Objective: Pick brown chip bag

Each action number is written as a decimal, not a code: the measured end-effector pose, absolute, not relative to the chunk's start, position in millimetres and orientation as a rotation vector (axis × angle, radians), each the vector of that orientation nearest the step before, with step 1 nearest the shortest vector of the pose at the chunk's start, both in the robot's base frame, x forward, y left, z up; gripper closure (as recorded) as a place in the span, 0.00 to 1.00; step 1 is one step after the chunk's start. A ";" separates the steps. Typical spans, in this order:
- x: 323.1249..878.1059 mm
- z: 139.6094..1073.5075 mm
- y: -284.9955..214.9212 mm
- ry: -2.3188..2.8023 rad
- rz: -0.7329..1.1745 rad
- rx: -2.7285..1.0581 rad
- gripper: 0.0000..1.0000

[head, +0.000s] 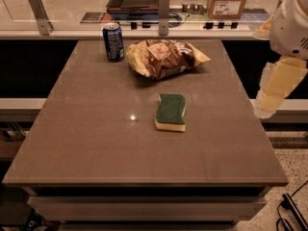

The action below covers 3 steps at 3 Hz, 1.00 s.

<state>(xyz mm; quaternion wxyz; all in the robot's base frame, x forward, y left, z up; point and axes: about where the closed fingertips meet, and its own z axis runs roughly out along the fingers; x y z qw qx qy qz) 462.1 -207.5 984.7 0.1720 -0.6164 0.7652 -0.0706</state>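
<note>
The brown chip bag (pixel 166 57) lies crinkled and puffy at the far middle of the brown table (pixel 96 143), its brown centre between pale yellow ends. My gripper (pixel 267 106) hangs at the end of the white and pale yellow arm (pixel 288 28), beyond the table's right edge. It is well to the right of the bag and nearer the camera, touching nothing.
A blue soda can (pixel 113 41) stands upright just left of the bag. A green-and-yellow sponge (pixel 171 111) lies on the table in front of the bag. A counter with a cardboard box (pixel 228 0) and a rail runs behind the table. Cables lie on the floor at bottom right.
</note>
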 end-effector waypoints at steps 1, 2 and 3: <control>505.1 983.3 -190.3 2.079 -0.304 -1.825 0.00; 548.6 978.3 -168.5 1.979 -0.368 -1.865 0.00; 580.7 973.8 -152.5 1.908 -0.368 -1.881 0.00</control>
